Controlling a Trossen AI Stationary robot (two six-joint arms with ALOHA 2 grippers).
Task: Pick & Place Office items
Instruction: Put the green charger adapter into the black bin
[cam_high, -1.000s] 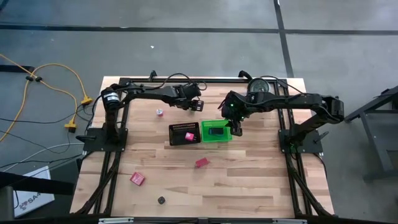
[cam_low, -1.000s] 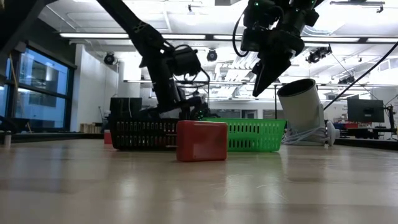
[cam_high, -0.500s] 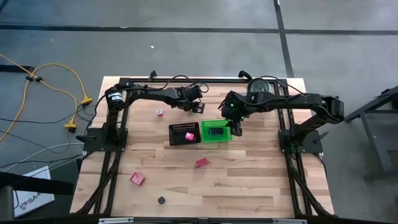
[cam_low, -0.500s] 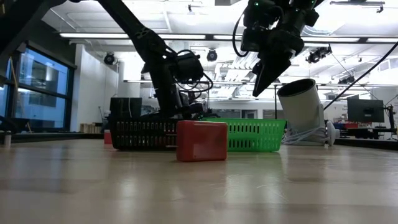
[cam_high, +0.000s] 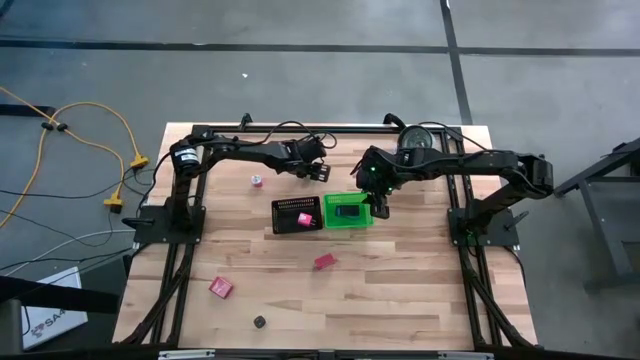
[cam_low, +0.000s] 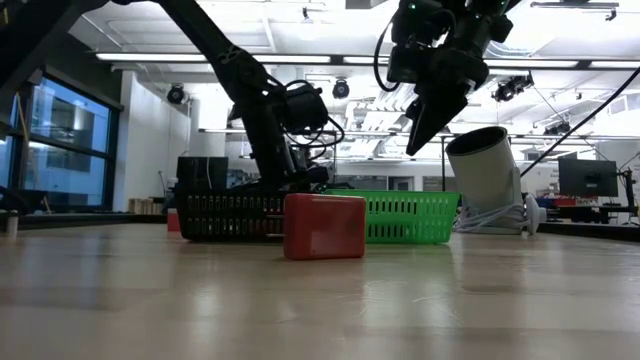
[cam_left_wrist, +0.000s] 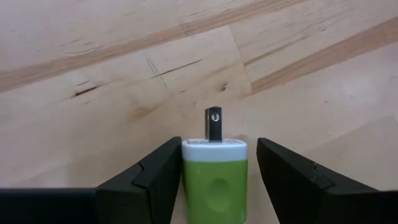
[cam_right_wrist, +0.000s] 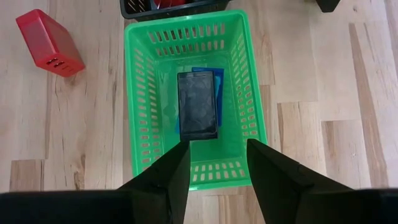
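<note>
Wood-plank surface (cam_high: 400, 290) carries two small containers side by side near its middle: a black mesh tray (cam_high: 297, 215) on the left, touching a green bin (cam_high: 347, 212) on the right. The left gripper (cam_left_wrist: 214, 186) sits low over the far part of the surface, just beyond the black tray, and the left wrist view shows its jaws half open around a green-and-white charger plug (cam_left_wrist: 214, 177), whose dark prong points forward over bare wood. The right gripper (cam_right_wrist: 214, 163) hangs above the near right side of the green bin, jaws a little apart with nothing between them. In the bin lie a black flat block (cam_right_wrist: 197, 104) and, under it, a blue one (cam_right_wrist: 208, 74) showing at its edges. A pink piece (cam_high: 304, 219) rests inside the black tray. On the open surface, a red block (cam_high: 324, 261) lies near of the two containers, a second red block (cam_high: 221, 287) lies farther left and nearer still, a tiny black bit (cam_high: 260, 321) sits close to the near edge, and a small pink bit (cam_high: 257, 181) lies to the far left of the black tray. A shiny silver round object (cam_high: 414, 138) stands at the far right under the right arm.
</note>
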